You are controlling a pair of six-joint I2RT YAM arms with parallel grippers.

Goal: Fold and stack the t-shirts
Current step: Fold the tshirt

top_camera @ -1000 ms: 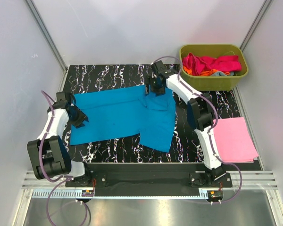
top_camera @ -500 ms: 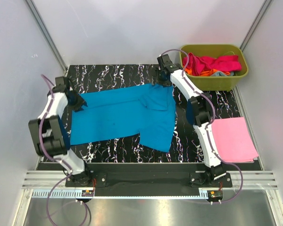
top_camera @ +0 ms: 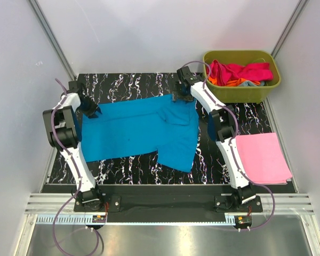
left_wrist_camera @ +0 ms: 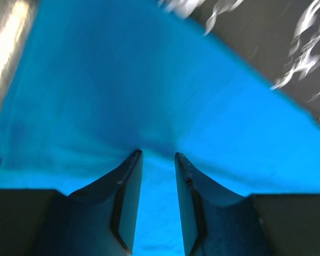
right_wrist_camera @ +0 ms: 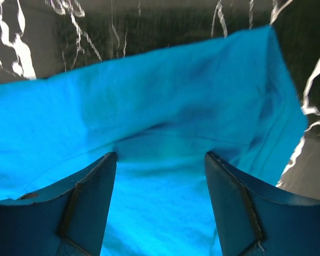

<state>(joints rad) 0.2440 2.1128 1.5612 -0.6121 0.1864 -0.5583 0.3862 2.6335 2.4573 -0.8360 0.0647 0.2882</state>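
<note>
A bright cyan-blue t-shirt [top_camera: 138,130] lies spread flat on the black marbled table [top_camera: 128,82], with one sleeve folded over at its right. My left gripper [top_camera: 90,111] rests on the shirt's far left corner. In the left wrist view the gripper [left_wrist_camera: 157,154] has its jaws a narrow gap apart, with flat cloth [left_wrist_camera: 149,96] showing between them. My right gripper [top_camera: 180,97] is on the shirt's far right corner. In the right wrist view the gripper [right_wrist_camera: 160,154] is wide open over the cloth [right_wrist_camera: 165,106]. A folded light pink t-shirt [top_camera: 261,157] lies at the right.
An olive-green tub [top_camera: 240,95] stands at the back right, holding magenta, orange and grey-blue shirts [top_camera: 240,72]. White walls close the sides and back. A metal rail runs along the near edge.
Both arms moved toward the back, the left to the far left corner. The shirt's top edge stayed about as it was. The right jaws now stand open.
</note>
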